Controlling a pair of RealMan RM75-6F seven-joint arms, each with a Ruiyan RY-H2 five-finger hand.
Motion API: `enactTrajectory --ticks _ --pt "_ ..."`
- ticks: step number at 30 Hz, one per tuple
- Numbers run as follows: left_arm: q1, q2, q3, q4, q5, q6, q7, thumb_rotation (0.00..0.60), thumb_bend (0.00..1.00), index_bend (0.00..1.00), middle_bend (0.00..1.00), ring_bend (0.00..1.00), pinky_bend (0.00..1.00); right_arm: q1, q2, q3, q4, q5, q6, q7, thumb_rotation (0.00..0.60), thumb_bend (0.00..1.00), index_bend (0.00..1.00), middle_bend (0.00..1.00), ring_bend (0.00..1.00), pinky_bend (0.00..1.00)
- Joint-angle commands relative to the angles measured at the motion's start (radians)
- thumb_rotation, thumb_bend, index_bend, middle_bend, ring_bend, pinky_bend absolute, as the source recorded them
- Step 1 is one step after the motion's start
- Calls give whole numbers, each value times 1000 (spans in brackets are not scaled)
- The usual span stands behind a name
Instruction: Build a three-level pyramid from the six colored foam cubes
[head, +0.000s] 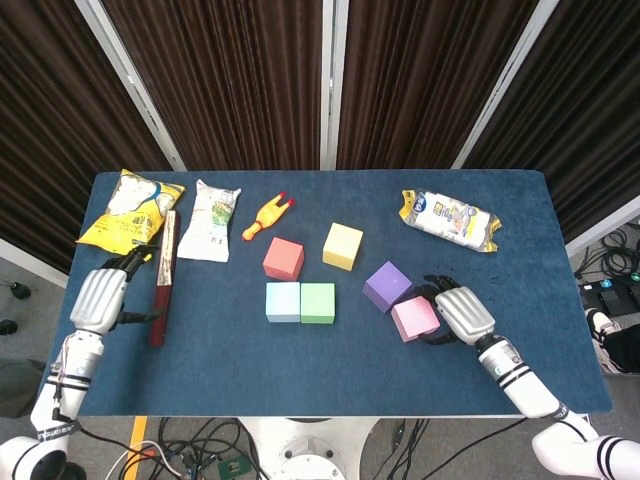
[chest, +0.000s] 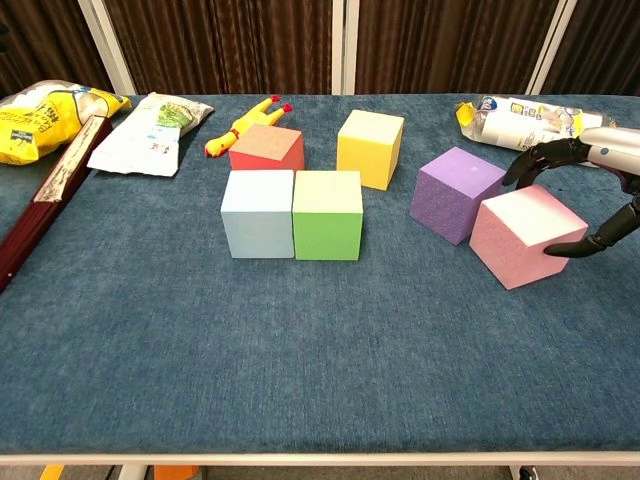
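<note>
Head view: high, steep down, whole table (head: 200, 370). Chest view: low, close; both share cubes.

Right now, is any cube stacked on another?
No. In the chest view the blue cube, green cube, red cube, yellow cube, purple cube and pink cube all sit on the table.

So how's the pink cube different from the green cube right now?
The pink cube sits turned at an angle, with the right hand closing around it; the green cube sits square-on and untouched. The green one is pressed against the light blue cube, while the pink one lies close beside the purple cube. Both look the same size.
</note>
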Motion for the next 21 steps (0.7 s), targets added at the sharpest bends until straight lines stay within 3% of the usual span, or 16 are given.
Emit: enactTrajectory --ticks 1,5,13,21 --pt "2 2 -2 0 -1 0 -2 600 82 173 174 251 285 -13 -16 -1 23 -20 39 17 600 208 420 420 182 193" --pt "7 8 -4 -5 1 2 -3 600 82 173 174 251 285 -16 5 -1 21 -44 75 70 600 236 477 454 206 208" --pt "16 17 -10 -17 2 8 -1 600 81 173 174 251 285 -4 103 3 -87 -104 131 178 600 237 489 456 208 208" --pt "23 21 -13 -25 5 11 -6 600 73 173 174 251 285 76 95 29 -142 -123 70 279 600 234 490 452 208 208"
